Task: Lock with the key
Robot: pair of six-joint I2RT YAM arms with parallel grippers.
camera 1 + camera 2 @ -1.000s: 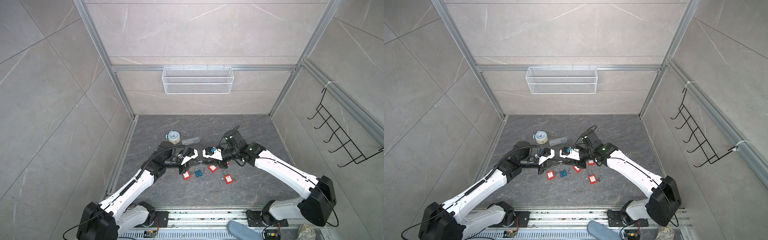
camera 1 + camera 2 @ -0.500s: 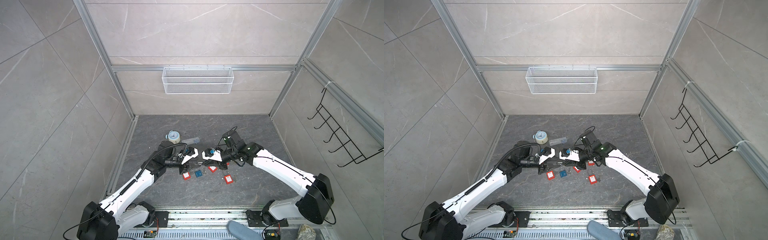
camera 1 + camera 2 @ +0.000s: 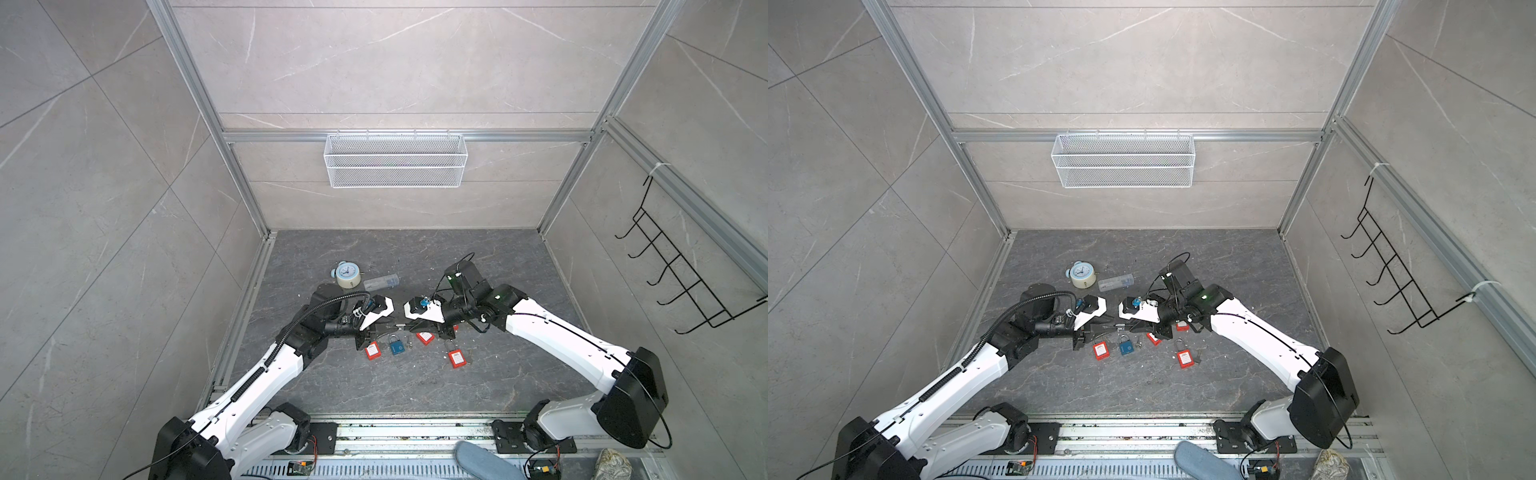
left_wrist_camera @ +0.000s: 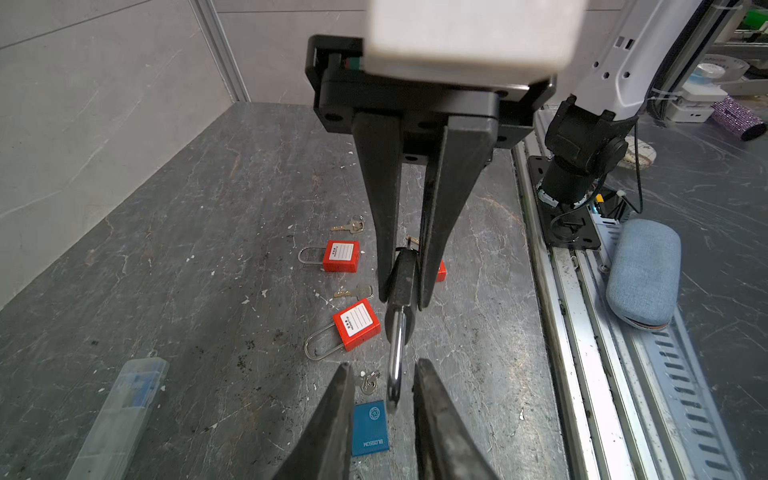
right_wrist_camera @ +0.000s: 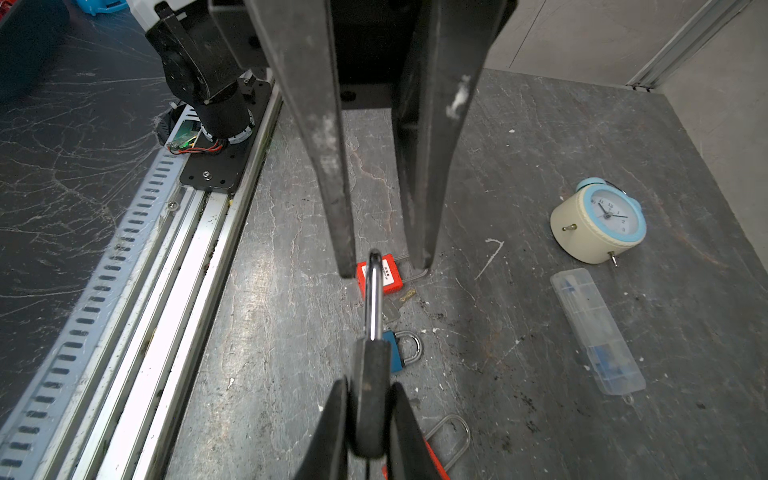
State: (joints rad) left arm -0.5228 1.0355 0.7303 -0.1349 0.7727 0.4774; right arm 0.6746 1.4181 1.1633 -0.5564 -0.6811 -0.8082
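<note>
Two grippers are meeting nose to nose above the floor [image 4: 187, 249], mid-cell in both top views.

Right gripper [image 5: 370, 384] is pinching the body of the black padlock [image 4: 401, 282]. It is holding the lock clear of the floor, with the shackle [image 4: 397, 357] pointing at the opposite arm.

Left gripper [image 4: 382, 365] is standing spread, one finger on either side of the shackle. In the right wrist view the loop is sitting just beside one finger; contact uncertain. Whether the shackle is sitting fully home in the body: cannot tell.

No key is showing in the lock from these angles. The nearest key [image 4: 370, 381] is lying on the floor just beside the blue padlock [image 4: 370, 428], with a red padlock [image 4: 357, 324] near.

Risks, as judged:
- If the left fingers are closing off-centre, they will be shoving the shackle sideways. That twists the body in the right pinch, and its faces are narrow and smooth, so it could slip and drop.
- If the push is running along a skewed line, the shackle may be jamming rather than seating.
- The keys on the floor are looking alike, so the wrong one may get picked. They are also lying flat on stone, which makes them awkward to pinch.
- The arms are working this close together, so a small overshoot could knock fingers against fingers.
</note>
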